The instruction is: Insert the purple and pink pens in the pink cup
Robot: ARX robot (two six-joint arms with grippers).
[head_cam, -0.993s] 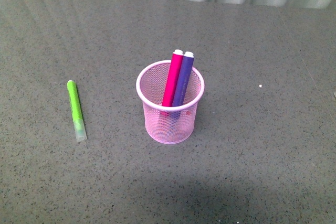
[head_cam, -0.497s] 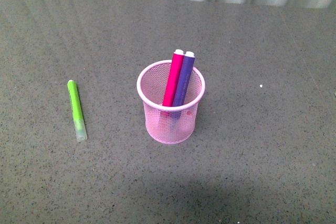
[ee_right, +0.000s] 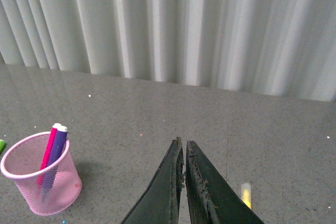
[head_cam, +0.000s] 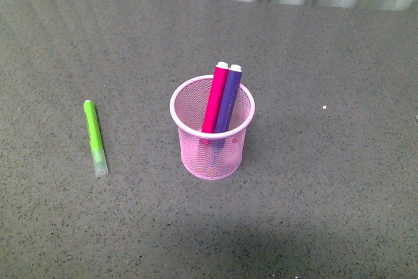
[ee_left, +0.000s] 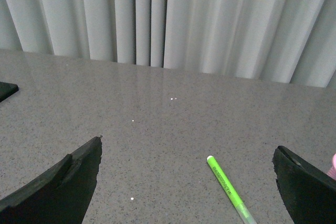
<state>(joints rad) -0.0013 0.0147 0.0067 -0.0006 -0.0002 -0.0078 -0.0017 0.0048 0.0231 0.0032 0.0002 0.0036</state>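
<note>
On the grey surface [head_cam: 313,181] in the front view: pink cup [head_cam: 212,136] upright near the middle, pink pen [head_cam: 215,99] and purple pen [head_cam: 228,99] both standing inside it, leaning side by side against the far rim, white tips up. Well apart to the left, a lime-green marker [head_cam: 95,137] lying flat. No arm in sight. Nothing shifted over the last second, apart from the faintest wobble of the picture; by all appearance the task done, arms drawn back.

From the left wrist: left pincer [ee_left: 186,182] spread wide, empty, green marker below between its jaws.

From the right wrist: right pincer [ee_right: 184,182] pressed together on nothing, cup off to one side, a small yellow object [ee_right: 245,194] close by.
</note>
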